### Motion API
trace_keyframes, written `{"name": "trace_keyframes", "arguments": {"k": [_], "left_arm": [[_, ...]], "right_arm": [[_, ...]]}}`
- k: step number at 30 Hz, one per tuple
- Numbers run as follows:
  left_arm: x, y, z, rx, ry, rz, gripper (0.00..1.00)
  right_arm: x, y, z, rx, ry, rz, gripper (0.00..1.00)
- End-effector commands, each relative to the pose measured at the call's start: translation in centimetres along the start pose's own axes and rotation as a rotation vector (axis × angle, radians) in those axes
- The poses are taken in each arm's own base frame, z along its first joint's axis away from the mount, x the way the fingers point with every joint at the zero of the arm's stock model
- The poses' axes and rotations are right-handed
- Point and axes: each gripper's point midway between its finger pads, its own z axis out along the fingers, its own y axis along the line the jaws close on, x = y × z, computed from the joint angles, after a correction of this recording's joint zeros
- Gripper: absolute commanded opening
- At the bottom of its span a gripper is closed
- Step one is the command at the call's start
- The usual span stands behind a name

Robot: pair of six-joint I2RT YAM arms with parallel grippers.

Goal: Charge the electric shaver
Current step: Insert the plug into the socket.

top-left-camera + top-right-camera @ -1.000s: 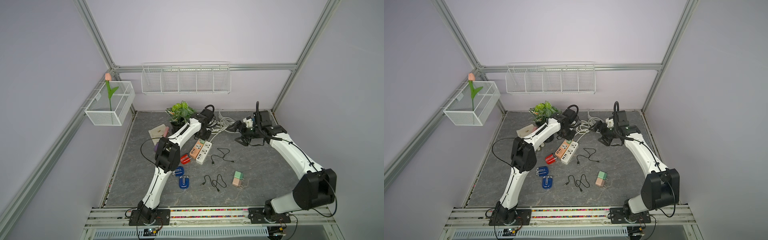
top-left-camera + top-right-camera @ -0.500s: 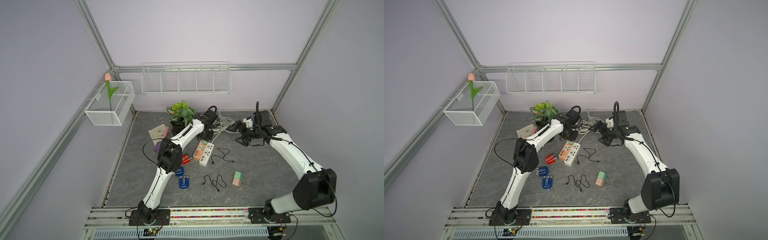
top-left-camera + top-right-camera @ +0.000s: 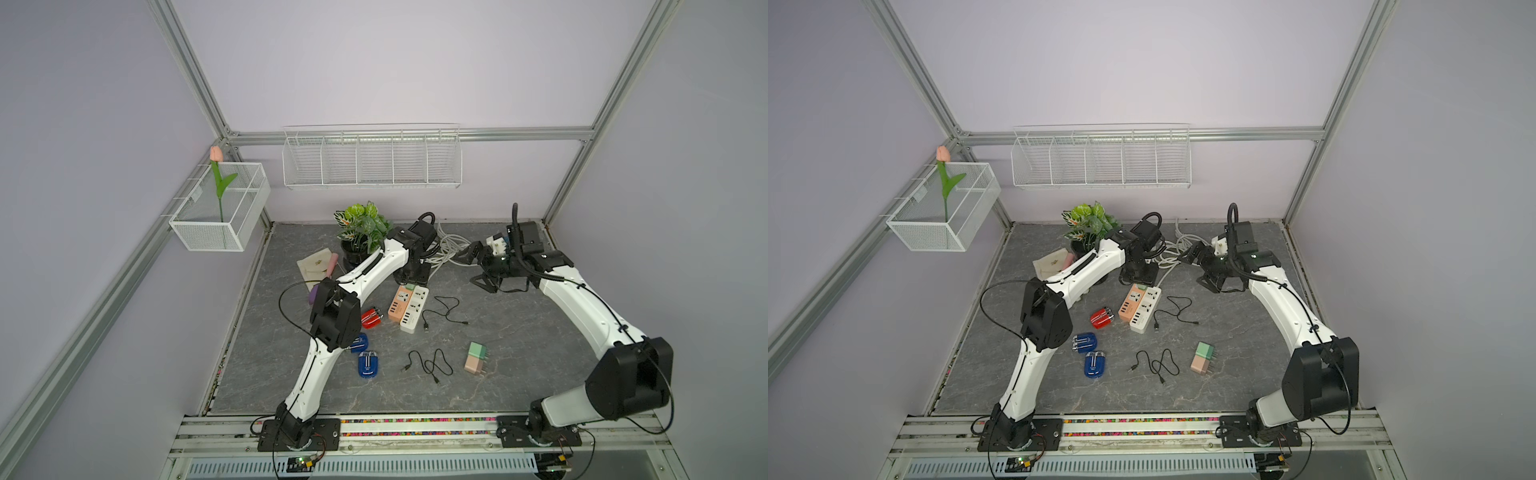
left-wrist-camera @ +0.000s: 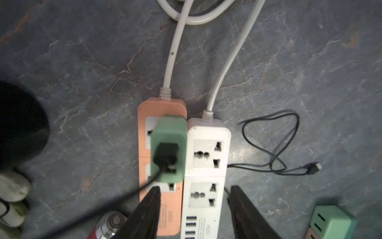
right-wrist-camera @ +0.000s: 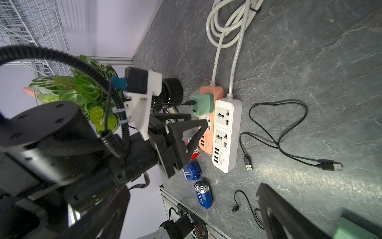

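Adapter (image 4: 168, 132) seated in orange power strip (image 4: 163, 106), left fingers (image 4: 146, 213) parted nearby

Green adapter (image 4: 168, 130) with black cable (image 4: 115, 201) sits plugged into orange strip (image 4: 162, 107) beside red shaver (image 3: 371, 318).

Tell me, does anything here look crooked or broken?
Slightly: the green adapter in the orange strip seems to sit a little crooked, overhanging toward the white strip. Nothing looks spilled or broken.

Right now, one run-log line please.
green adapter: in orange power strip, black cable attached | left pincer: open, empty | right pincer: open, empty
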Motion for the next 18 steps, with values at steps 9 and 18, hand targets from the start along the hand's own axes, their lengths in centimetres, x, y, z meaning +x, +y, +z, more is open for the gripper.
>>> {"name": "trace_keyframes", "arguments": {"k": [9, 18], "left_arm": [[1.2, -2.7, -7.0, 0.202, -0.124, -0.086, 0.65], [1.9, -4.2, -13.7, 0.386, -0.314, -0.148, 0.64]], "right_arm": [[0.2, -0.2, 0.1, 0.007, -0.009, -0.006, 0.99], [-0.2, 0.3, -0.3, -0.009, -0.040, -0.026, 0.99]]}}
